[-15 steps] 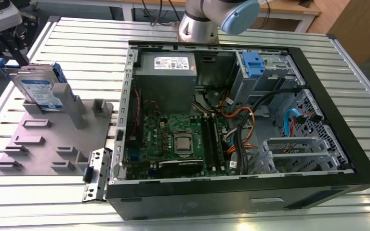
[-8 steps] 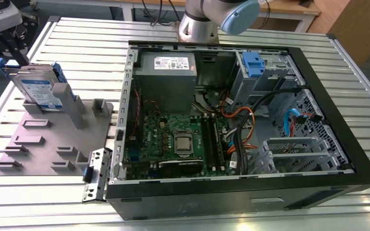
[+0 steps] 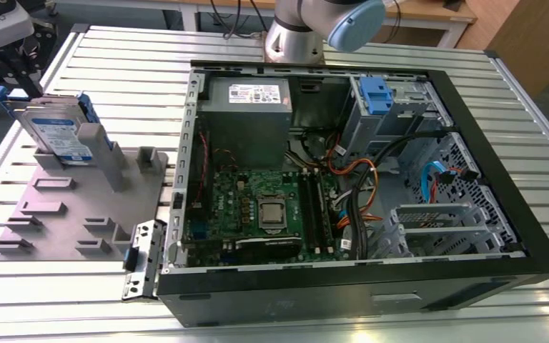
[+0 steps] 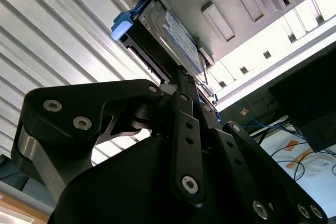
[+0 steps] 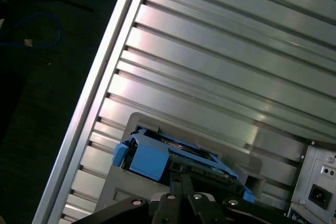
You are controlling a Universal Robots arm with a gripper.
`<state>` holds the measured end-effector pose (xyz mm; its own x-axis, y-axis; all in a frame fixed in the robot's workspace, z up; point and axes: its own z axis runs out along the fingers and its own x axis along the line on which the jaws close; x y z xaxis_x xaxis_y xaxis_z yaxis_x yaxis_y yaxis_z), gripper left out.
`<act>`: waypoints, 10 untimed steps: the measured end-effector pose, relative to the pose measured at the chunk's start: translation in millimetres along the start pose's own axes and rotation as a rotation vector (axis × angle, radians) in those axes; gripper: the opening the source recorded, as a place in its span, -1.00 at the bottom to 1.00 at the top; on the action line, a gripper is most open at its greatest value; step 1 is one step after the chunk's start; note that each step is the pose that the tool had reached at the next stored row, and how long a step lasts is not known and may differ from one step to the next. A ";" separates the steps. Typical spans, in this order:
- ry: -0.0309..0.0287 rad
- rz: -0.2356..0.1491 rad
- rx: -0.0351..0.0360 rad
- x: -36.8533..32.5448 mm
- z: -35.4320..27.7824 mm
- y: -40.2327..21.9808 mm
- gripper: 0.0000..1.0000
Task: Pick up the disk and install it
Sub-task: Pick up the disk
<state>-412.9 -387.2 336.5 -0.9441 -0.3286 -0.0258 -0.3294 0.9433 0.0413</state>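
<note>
The disk [image 3: 60,132] stands on edge in a slot of the grey fixture plate [image 3: 74,207] at the exterior view's left, its white-and-blue label facing out and blue rails around it. My gripper [image 3: 22,82] hangs right over its upper end. In both wrist views the black fingers are drawn together, and the gripper [image 4: 181,74] [image 5: 181,170] meets the top edge of the disk [image 4: 176,32] [image 5: 149,161]. Nothing shows between the fingers. The disk still sits in the fixture [image 4: 252,3].
An open computer case [image 3: 351,179] lies on the slatted metal table [image 3: 284,325] to the exterior view's right of the fixture. Inside are a mainboard, cables and a drive bay with a small blue bracket [image 3: 374,96]. The table's edge and a dark floor [image 5: 42,77] lie close beside the fixture.
</note>
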 end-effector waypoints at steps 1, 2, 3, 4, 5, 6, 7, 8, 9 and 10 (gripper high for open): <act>0.0000 0.000 0.0000 0.0 0.0 0.0 -0.79; 0.0000 -0.001 0.0000 0.0 0.0 0.0 -0.79; 0.0001 -0.001 0.0000 0.0 0.0 0.0 -0.79; 0.0000 -0.002 -0.0001 0.0 0.0 0.0 -0.79; 0.0000 -0.003 -0.0001 0.0 0.0 0.0 -0.79; 0.0001 -0.004 -0.0001 0.0 0.0 0.0 -0.79; 0.0003 -0.006 -0.0002 0.0 0.0 0.0 -0.79; 0.0003 -0.009 -0.0002 0.0 0.0 0.0 -0.79; 0.0004 -0.011 -0.0003 0.0 0.0 0.0 -0.79; 0.0005 -0.014 -0.0004 0.0 0.0 0.0 -0.79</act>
<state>-412.9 -387.2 336.5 -0.9395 -0.3416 -0.0258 -0.3424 0.9386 0.0413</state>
